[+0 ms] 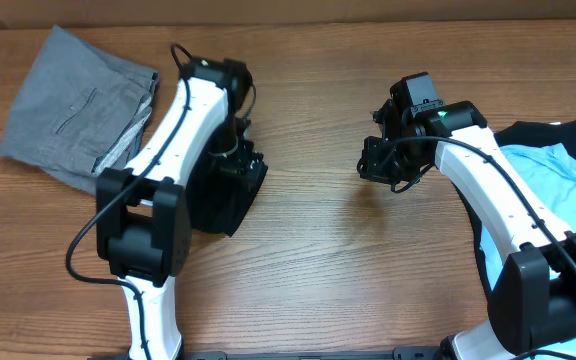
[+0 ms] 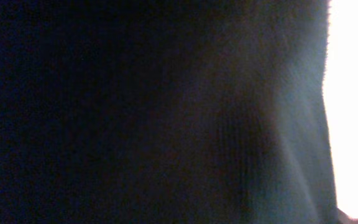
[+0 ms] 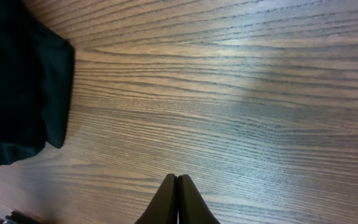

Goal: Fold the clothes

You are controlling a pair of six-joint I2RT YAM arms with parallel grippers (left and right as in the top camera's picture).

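Note:
A black garment (image 1: 223, 195) lies bunched on the wooden table left of centre. My left gripper (image 1: 236, 150) is right at it, raised above the table. The left wrist view shows only dark fabric (image 2: 166, 112) close up, and the fingers are hidden. My right gripper (image 1: 373, 160) hovers over bare wood at the centre right. Its fingers (image 3: 178, 180) are shut and hold nothing. The black garment also shows in the right wrist view (image 3: 11, 81), at the left, apart from the fingers.
Folded grey trousers (image 1: 73, 110) lie at the back left. A light blue shirt (image 1: 558, 185) lies on top of another dark garment (image 1: 528, 135) at the right edge. Bare wood (image 1: 318, 230) lies between the two arms.

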